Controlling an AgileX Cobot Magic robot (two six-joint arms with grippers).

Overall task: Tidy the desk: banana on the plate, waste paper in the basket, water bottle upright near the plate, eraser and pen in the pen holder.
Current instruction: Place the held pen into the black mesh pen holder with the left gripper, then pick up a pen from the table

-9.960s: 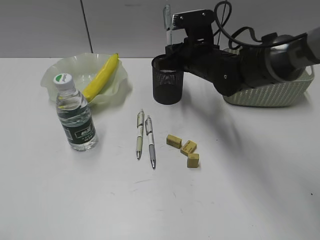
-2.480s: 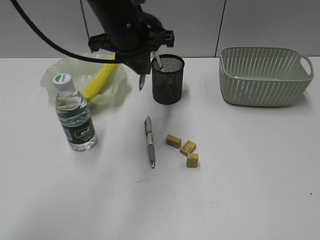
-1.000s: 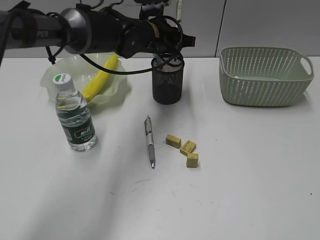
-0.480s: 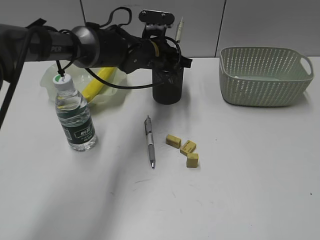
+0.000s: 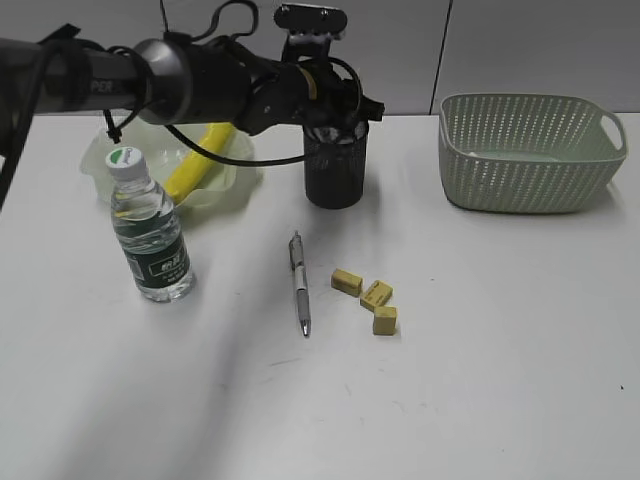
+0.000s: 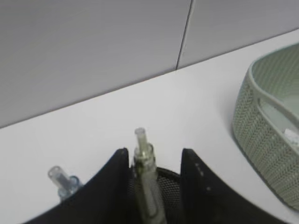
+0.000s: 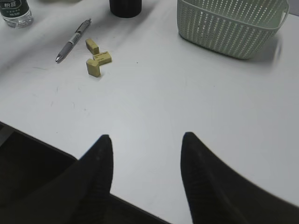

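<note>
My left gripper (image 5: 338,108) hangs over the black mesh pen holder (image 5: 335,165), jaws apart. A pen (image 6: 145,172) stands in the holder between them, close to the left finger (image 6: 117,177), with a gap on its right. A second pen top (image 6: 60,178) pokes up beside it. Another pen (image 5: 299,285) and three yellow erasers (image 5: 366,296) lie on the desk (image 5: 480,350). The banana (image 5: 200,160) rests in the plate (image 5: 105,150). The water bottle (image 5: 150,232) stands upright in front of it. My right gripper (image 7: 147,140) is open and empty over the desk's near edge.
The pale green basket (image 5: 530,150) stands at the back right. A whitish bit (image 6: 290,135) lies inside it; I cannot tell whether it is the waste paper. My left arm (image 5: 150,80) stretches across above the plate and bottle.
The left jaws have parted. The pen they held has sunk into the pen holder, and its top no longer sticks out above the gripper. The right gripper has moved.
</note>
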